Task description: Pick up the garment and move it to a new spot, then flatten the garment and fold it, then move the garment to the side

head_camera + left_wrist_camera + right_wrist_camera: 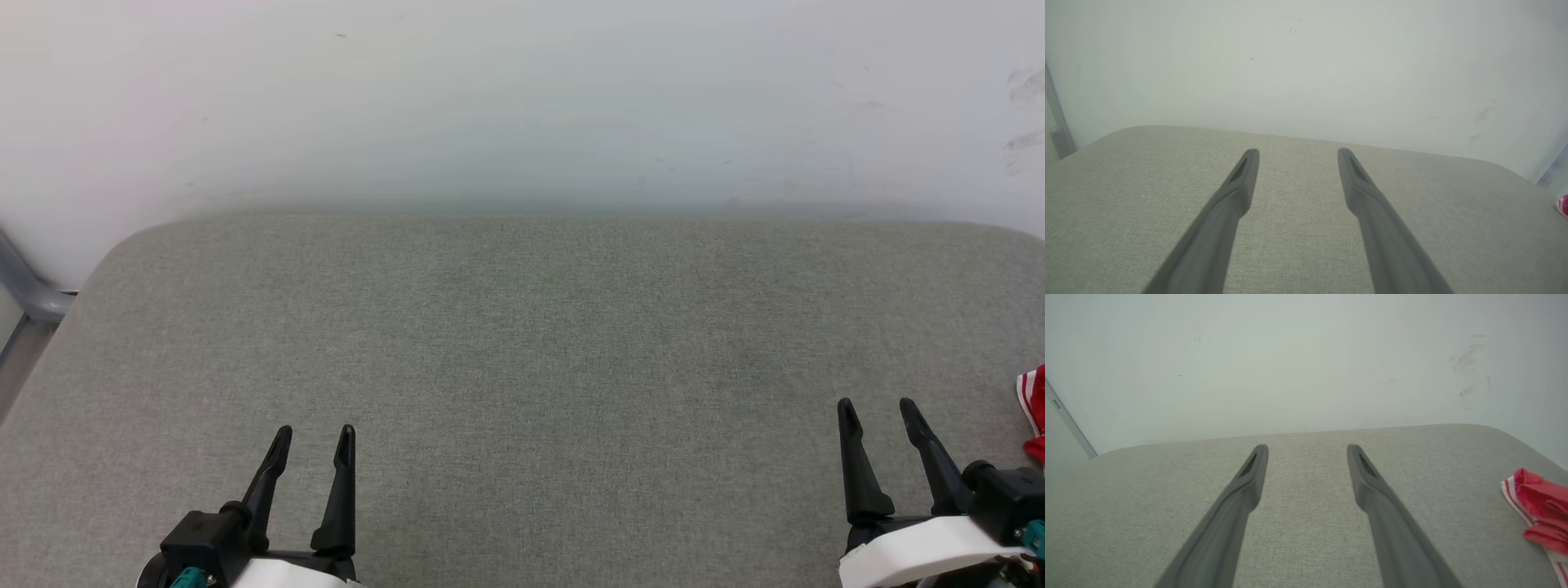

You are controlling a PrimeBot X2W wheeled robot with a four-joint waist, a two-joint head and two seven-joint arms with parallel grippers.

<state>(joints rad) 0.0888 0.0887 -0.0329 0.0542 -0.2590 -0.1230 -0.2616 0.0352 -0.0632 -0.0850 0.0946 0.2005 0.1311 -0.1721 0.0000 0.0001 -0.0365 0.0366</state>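
**Operator:** What lies ahead of you?

**Me:** Beyond my fingertips stands a pale wall. Under both grippers stretches a wide pad covered in grey fabric.

**Operator:** And the garment?

**Me:** The garment lies on the pad off the outer side of my right gripper. It is near the gripper but not touching it, and about level with the fingertips. I see just a red bunch with red-and-white striped trim, and the rest runs off the picture's edge. From my left gripper it is well apart, across the pad and past the other gripper.

**Operator:** Which way does it run?

**Me:** I cannot tell its long axis. In the right wrist view the striped edge slants back toward my wrist, but that is one edge of a heap cut off by the frame.

**Operator:** Your grippers?

**Me:** Both are spread wide with nothing between the fingers, which point toward the wall.

**Operator:** How far along is the job?

**Me:** The scene fits a garment waiting at the side to be carried inward, or one folded and set aside. What shows looks rumpled, but too little shows to settle it. Either way, I judge my right arm the nearer, and any reach for it would go sideways and outward, not forward.
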